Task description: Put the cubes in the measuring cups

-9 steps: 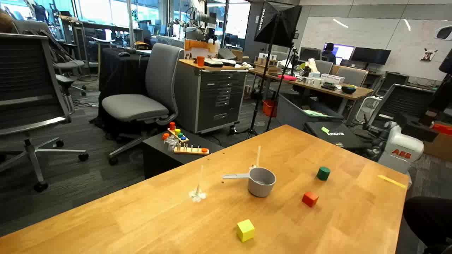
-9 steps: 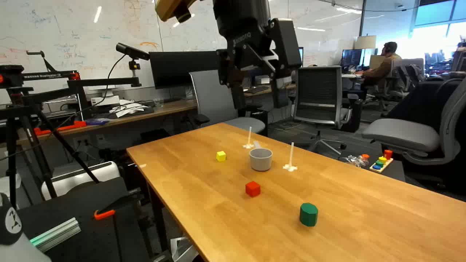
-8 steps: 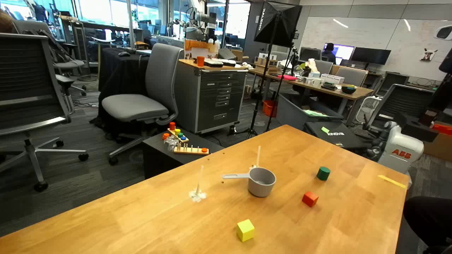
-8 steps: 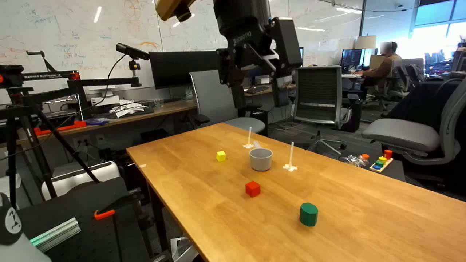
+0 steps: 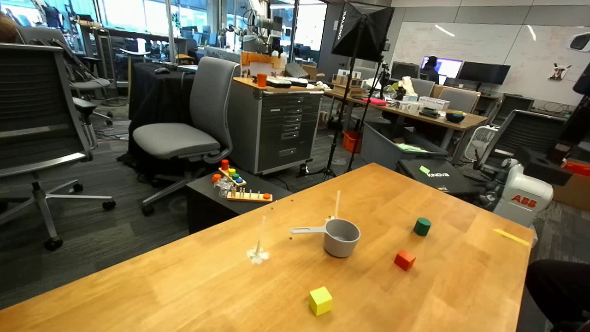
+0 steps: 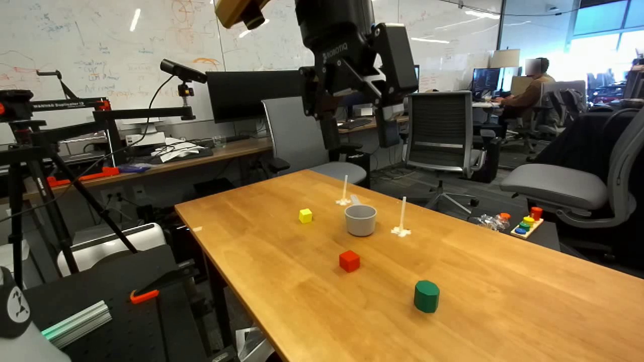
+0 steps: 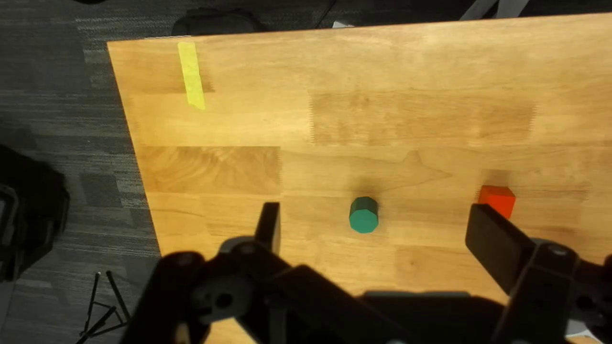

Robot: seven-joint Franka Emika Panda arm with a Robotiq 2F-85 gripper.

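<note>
A green block with eight sides (image 5: 421, 226) (image 6: 426, 296), a red cube (image 5: 404, 260) (image 6: 349, 261) and a yellow cube (image 5: 321, 301) (image 6: 305, 216) stand apart on the table. The grey measuring cup (image 5: 341, 244) (image 6: 360, 223) stands upright near them, its handle out to one side. The clear cup is not in view. My gripper (image 6: 359, 134) is open, empty and high above the table. In the wrist view, the green block (image 7: 364, 217) shows between my open fingers (image 7: 374, 214), well below them. The red cube (image 7: 498, 200) is partly hidden by a finger; the yellow cube is out of that view.
Two thin upright sticks (image 5: 338, 203) (image 5: 259, 240) with white bases are fixed to the table near the cup. Yellow tape (image 5: 510, 236) (image 7: 192, 76) lies near a table corner. A low black stand with toy pegboards (image 5: 249, 197) is beside the table.
My gripper has stayed in place. The cubes and the grey cup have not moved.
</note>
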